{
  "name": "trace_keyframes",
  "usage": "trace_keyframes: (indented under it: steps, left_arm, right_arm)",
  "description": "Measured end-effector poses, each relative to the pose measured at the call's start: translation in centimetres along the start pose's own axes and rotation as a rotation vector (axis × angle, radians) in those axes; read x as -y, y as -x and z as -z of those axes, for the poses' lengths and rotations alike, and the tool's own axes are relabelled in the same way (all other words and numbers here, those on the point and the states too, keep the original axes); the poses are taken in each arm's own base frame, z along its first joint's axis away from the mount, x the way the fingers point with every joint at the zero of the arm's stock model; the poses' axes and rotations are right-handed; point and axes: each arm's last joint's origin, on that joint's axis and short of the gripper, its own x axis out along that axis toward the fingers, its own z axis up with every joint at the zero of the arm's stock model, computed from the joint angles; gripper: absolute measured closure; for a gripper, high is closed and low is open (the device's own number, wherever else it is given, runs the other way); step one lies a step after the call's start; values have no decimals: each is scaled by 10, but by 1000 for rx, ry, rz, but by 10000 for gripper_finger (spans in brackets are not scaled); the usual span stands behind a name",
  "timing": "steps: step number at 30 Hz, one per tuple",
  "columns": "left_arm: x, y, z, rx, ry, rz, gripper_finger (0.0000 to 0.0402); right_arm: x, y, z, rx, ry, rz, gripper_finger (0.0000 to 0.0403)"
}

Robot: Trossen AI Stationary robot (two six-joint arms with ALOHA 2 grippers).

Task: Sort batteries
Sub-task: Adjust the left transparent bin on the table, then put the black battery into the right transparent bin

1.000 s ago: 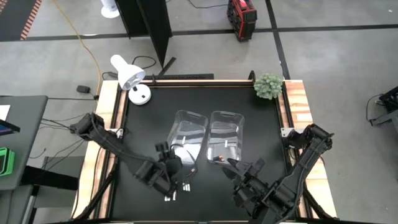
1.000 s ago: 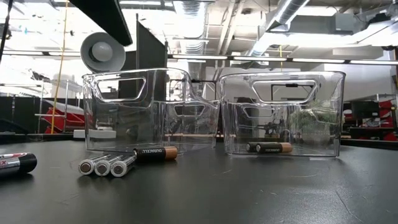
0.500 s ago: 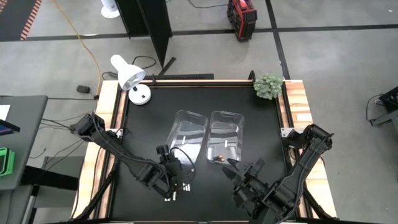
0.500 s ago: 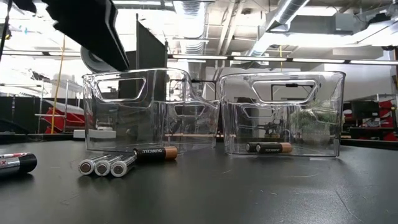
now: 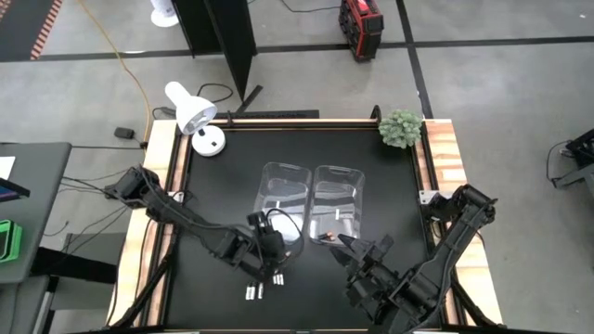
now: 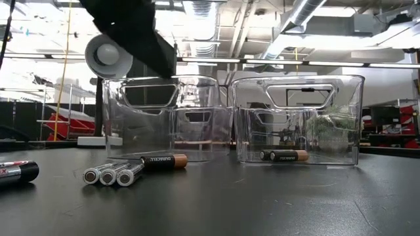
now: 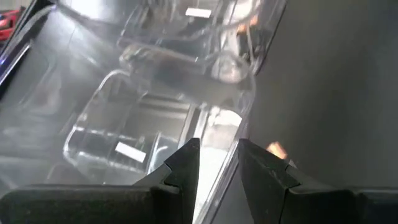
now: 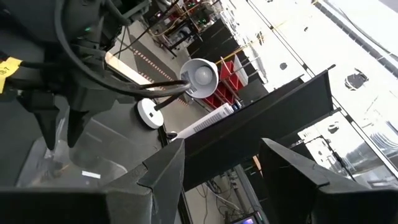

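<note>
Three silver batteries [image 6: 111, 175] lie side by side on the black table [image 5: 213, 195], ends toward the low camera, with a dark copper-tipped battery [image 6: 163, 160] lying crosswise just behind them. Farther left at the picture's edge I see one more dark battery [image 6: 18, 172] with red lettering. From above, the loose cells show as small pale marks [image 5: 252, 293] on the table near its front edge, below the left arm.

Left gripper [image 5: 276, 262] is over the front edge of the left clear bin [image 5: 281, 197]. On its wrist view the two fingers [image 7: 181, 167] stand a narrow gap apart with the bin's rim showing between them; I see nothing held. An orange glint [image 7: 275, 149] shows just beside the far finger; I cannot tell what it is. In the low view this arm shows as a dark mass above the left bin [image 6: 164, 118].

Right clear bin [image 6: 296, 118] sits just beside the left one. Two copper-tipped batteries lie on its floor near the front wall.

Right gripper [image 5: 351, 247] waits at the front edge of the right bin; fingers [image 8: 163, 168] spread apart, released, holding nothing.
</note>
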Motion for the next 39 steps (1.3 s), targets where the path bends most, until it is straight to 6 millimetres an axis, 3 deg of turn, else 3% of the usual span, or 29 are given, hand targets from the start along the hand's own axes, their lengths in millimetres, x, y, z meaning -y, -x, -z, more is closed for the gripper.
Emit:
trace_keyframes:
  steps: [25,32,36,39]
  left_arm:
    - [-18,-20,-26,85,84,13,294]
    - [-12,14,-40,178,70,71,294]
    - [3,28,-34,173,24,193,294]
    - [18,26,-26,110,22,313,294]
  right_arm:
    - [0,0,0,0,0,0,180]
    - [0,1,0,2,0,-3,180]
    - [0,1,0,1,0,-4,180]
    - [0,1,0,1,-1,-5,180]
